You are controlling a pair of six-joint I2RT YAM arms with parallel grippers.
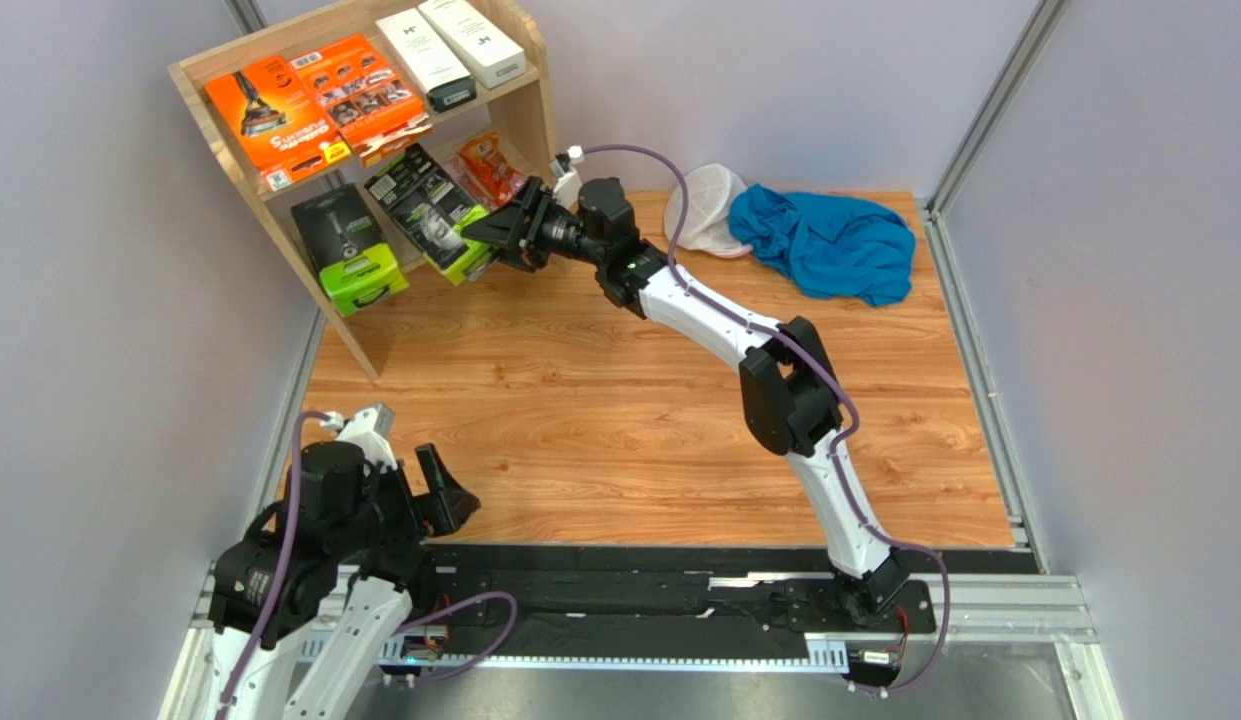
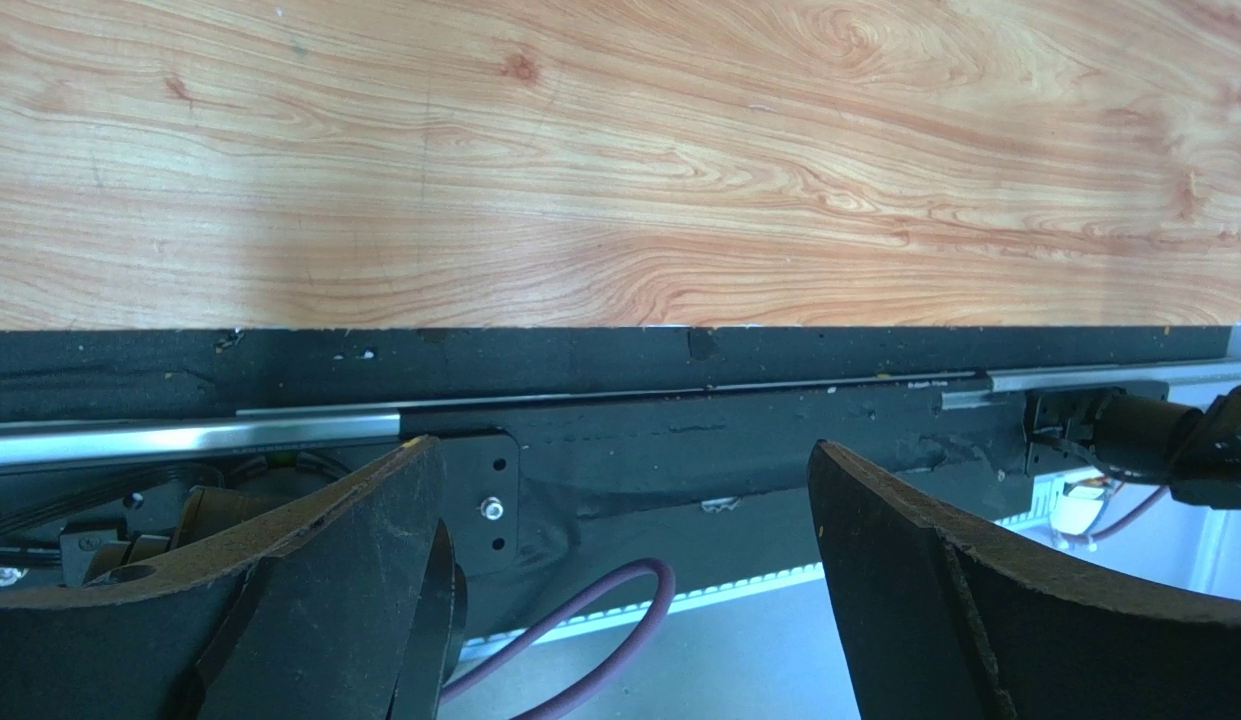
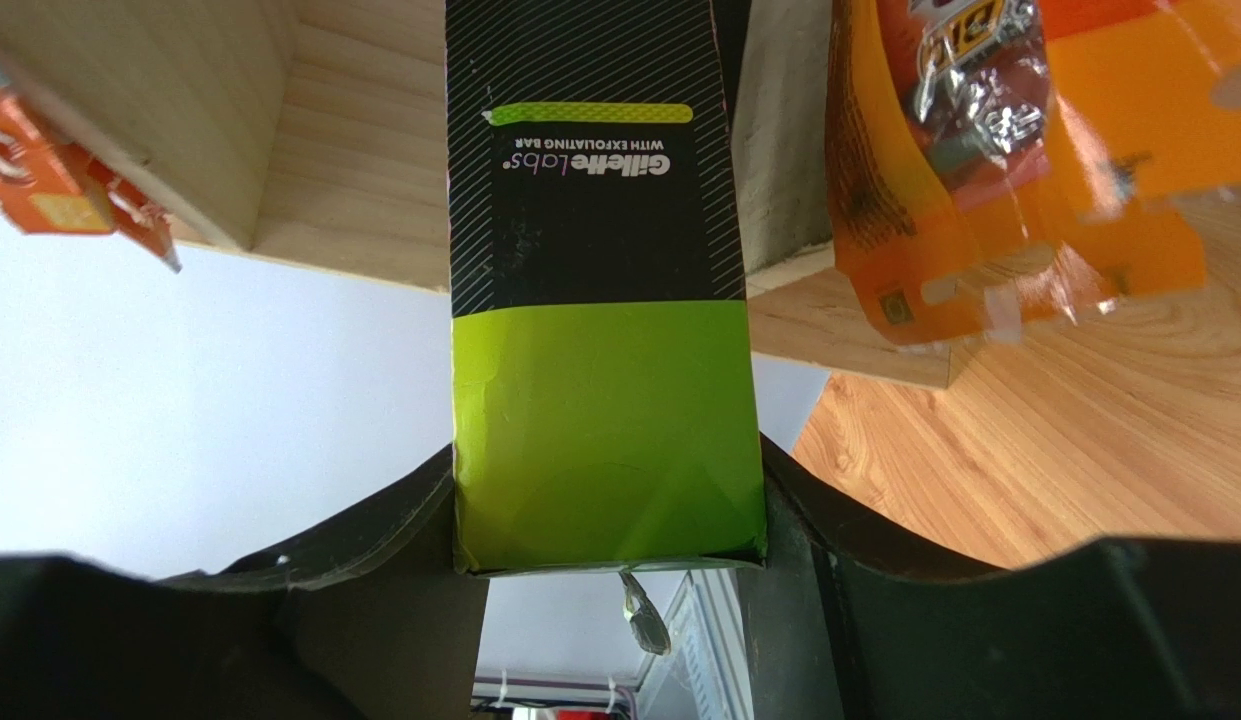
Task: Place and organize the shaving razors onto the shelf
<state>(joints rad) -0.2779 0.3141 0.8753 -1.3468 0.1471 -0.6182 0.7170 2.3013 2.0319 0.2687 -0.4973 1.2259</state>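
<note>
The light-wood shelf stands at the table's far left. Its top tier holds two flat orange packs and two white boxes with black ends. The lower tier holds a black-and-lime pack and a small orange packet. My right gripper is shut on the second black-and-lime pack, with the pack reaching onto the lower tier. In the right wrist view the gripper clamps the pack's green end; the orange packet is to its right. My left gripper is open and empty near the table's front edge; the left wrist view shows it over the black rail.
A blue cloth and a white mesh cap lie at the far right of the table. A grey wall runs along the left, close to the shelf. A black rail and metal frame run along the near edge.
</note>
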